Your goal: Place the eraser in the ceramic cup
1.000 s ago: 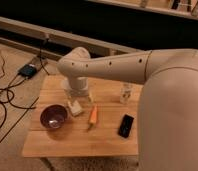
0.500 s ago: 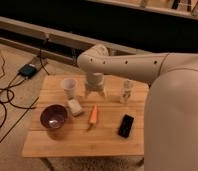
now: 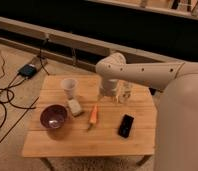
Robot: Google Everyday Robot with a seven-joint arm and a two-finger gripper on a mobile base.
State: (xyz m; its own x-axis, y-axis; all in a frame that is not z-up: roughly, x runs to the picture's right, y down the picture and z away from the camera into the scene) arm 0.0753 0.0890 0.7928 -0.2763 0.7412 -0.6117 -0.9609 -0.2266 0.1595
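The eraser point(image 3: 125, 125), a flat black slab, lies on the wooden table point(image 3: 92, 140) toward the right front. The white ceramic cup point(image 3: 69, 87) stands upright at the back left of the table. My gripper point(image 3: 108, 95) hangs from the white arm over the back middle of the table, between the cup and a small clear bottle point(image 3: 125, 92). It is above and behind the eraser and nothing shows in it.
A purple bowl point(image 3: 54, 116) sits at the left front, a pale off-white block point(image 3: 75, 107) beside it, and an orange carrot point(image 3: 94, 115) in the middle. Cables and a dark box point(image 3: 29, 70) lie on the floor to the left.
The arm has swung to the right across the back of the table, from over the cup and pale block to the middle near the bottle, uncovering the cup.
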